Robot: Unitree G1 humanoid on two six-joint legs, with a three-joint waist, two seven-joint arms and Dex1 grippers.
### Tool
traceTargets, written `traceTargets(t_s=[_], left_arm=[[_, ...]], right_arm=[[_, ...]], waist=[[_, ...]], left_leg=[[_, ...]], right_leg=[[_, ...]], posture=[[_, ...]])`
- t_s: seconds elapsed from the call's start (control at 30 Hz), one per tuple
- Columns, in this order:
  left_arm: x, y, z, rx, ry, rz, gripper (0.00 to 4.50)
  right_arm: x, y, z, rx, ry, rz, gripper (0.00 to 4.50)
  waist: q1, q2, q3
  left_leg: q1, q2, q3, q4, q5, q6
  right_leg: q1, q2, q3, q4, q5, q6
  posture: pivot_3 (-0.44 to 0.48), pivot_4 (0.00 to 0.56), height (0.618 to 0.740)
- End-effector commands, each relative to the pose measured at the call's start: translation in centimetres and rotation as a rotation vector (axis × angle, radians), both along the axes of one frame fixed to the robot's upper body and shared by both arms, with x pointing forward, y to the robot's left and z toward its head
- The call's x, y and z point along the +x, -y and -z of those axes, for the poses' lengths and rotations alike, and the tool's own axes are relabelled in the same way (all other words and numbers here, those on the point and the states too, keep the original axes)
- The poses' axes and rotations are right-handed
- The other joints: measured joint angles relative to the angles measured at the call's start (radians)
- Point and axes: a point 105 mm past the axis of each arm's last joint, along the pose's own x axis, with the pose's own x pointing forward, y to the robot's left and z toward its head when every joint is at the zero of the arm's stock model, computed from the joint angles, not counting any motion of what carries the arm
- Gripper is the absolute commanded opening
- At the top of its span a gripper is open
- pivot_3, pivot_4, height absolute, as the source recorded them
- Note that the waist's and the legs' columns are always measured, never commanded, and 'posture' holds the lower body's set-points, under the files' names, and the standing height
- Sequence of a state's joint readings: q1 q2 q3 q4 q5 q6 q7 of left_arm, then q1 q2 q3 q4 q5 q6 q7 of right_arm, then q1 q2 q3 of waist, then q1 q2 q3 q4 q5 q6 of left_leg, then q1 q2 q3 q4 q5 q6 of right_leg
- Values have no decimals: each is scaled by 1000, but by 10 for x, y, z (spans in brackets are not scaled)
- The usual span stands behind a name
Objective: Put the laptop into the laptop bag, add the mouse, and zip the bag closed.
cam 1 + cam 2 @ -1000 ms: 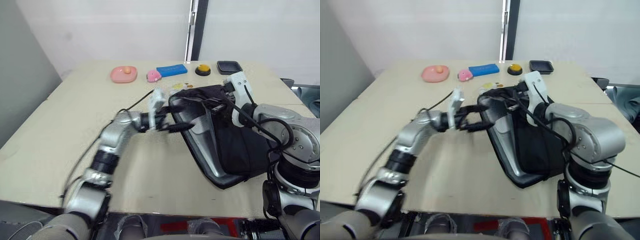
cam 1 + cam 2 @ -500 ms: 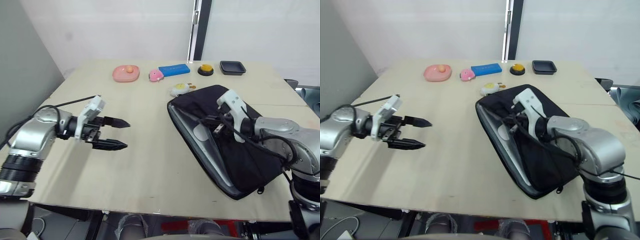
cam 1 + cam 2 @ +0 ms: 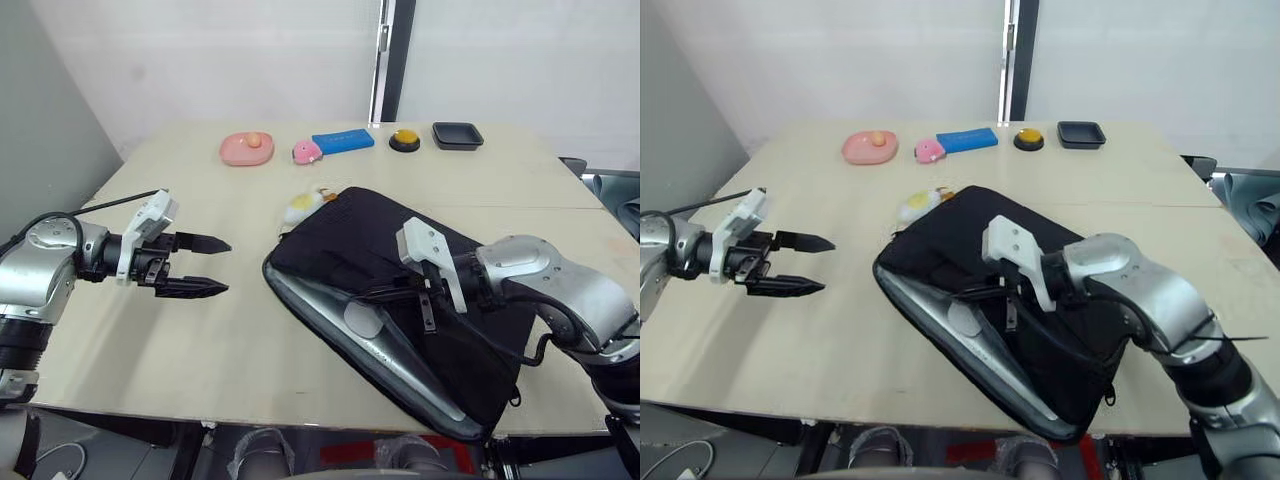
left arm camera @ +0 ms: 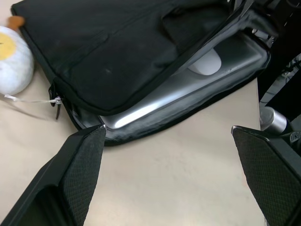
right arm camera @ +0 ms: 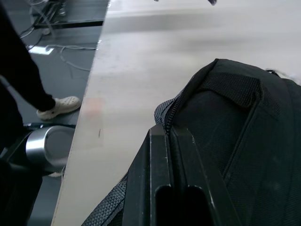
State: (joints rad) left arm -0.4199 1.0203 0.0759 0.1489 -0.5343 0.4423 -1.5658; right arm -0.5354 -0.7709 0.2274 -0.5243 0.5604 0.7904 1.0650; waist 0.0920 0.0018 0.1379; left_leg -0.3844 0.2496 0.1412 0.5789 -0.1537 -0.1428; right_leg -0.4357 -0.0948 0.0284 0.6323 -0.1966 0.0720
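The black laptop bag [image 3: 400, 270] lies flat and slanted on the table's right half, its near-left edge unzipped. Inside the gap shows the silver laptop [image 3: 335, 318], with the white mouse [image 3: 362, 320] on it under the flap. The left wrist view shows the same opening, laptop [image 4: 178, 89] and mouse [image 4: 204, 61]. My right gripper [image 3: 385, 295] is at that open edge, shut on the bag's fabric; its fingers [image 5: 171, 183] press together. My left gripper [image 3: 228, 267] hovers open over bare table, well left of the bag and holding nothing.
A white-and-yellow duck toy [image 3: 300, 206] touches the bag's far corner. Along the back edge stand a pink dish [image 3: 247, 149], a pink toy [image 3: 307, 151], a blue box [image 3: 343, 140], a yellow button [image 3: 404, 140] and a black tray [image 3: 457, 134]. A person's leg [image 5: 28, 84] stands beside the table.
My left gripper let go of the bag's edge and pulled back left. The right gripper then dragged the bag leftward, turning it and pushing the duck toy along.
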Motion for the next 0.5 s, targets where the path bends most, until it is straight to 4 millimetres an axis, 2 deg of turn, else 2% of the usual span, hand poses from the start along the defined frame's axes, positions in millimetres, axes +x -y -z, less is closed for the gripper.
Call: traceTargets(t_s=[0.03,0.1,0.27,0.33,0.43,0.5], left_arm=[[2,-6,-8,52,73,1,4491],[5,-5,-4,82,101,11,4500],[24,10,0,87,210,69,4500],[31,15,2,91,248,88,4500],[45,19,17,149,298,136,4500],[54,21,25,168,326,152,4500]], right_arm=[[13,10,8,-55,-9,37,293],[9,19,8,-63,-66,44,825],[-4,45,-7,-9,-128,127,2589],[-6,54,-13,11,-111,184,3351],[-13,75,-35,107,-43,338,4316],[-23,90,-40,138,-18,448,4436]], waist=[[3,0,0],[7,0,0],[24,-1,-1],[25,-1,-1],[30,-2,-1],[33,-2,-2]], left_leg=[[0,0,0,1,0,0],[0,0,0,2,0,1],[-1,-1,-1,3,-1,3],[-1,-1,-1,4,0,3],[0,0,-1,4,0,4],[-1,-1,0,4,0,4]], right_leg=[[0,0,0,0,0,0],[1,-1,0,0,0,-1],[2,-1,0,0,1,-1],[2,-1,0,0,1,-1],[2,-1,0,1,1,-1],[2,-1,1,1,1,-1]], posture=[[0,150,740],[0,150,740],[0,150,740],[0,150,740],[0,150,740],[0,150,740]])
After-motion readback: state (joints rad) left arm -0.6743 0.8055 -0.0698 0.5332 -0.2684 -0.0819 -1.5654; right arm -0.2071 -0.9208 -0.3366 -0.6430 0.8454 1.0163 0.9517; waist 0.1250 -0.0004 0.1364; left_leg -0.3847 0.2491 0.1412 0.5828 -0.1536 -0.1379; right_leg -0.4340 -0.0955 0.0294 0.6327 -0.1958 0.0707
